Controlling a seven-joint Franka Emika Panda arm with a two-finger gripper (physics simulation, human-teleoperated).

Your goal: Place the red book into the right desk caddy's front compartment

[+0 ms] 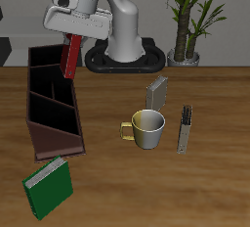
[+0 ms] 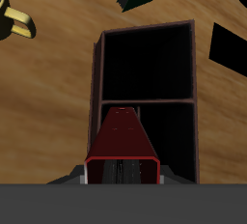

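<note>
Above the right desk caddy [image 1: 49, 104], the red book [image 1: 69, 55] is held on edge by the gripper [image 1: 73, 33], hanging downward from the fingers with its lower end over the caddy's middle part. The pincer is closed onto the book's upper end, the jaws pressed against its two flat sides. From the exterior view, whether the book's lower edge already lies below the caddy's rim cannot be told.

In the wrist view the red book [image 2: 121, 139] is seen end-on between the fingers, pointing into the right desk caddy [image 2: 148, 37], whose dark walls and one crosswise divider are visible, with two compartments shown as black openings. The book is lined up with the compartment nearer the gripper.

On the table [image 1: 215, 172], the caddy is laid lengthwise, running from the back toward the front edge, slightly angled. Just past its front end, a green book [image 1: 48, 189] is standing upright near the table's front edge. A mug [image 1: 147, 129] with a yellow handle is standing well apart from the caddy, with a grey book [image 1: 157, 94] upright just behind it and a second dark book [image 1: 186, 128] upright beside it. A potted plant [image 1: 187, 21] is placed at the back, beside the robot's base [image 1: 125, 55].
</note>
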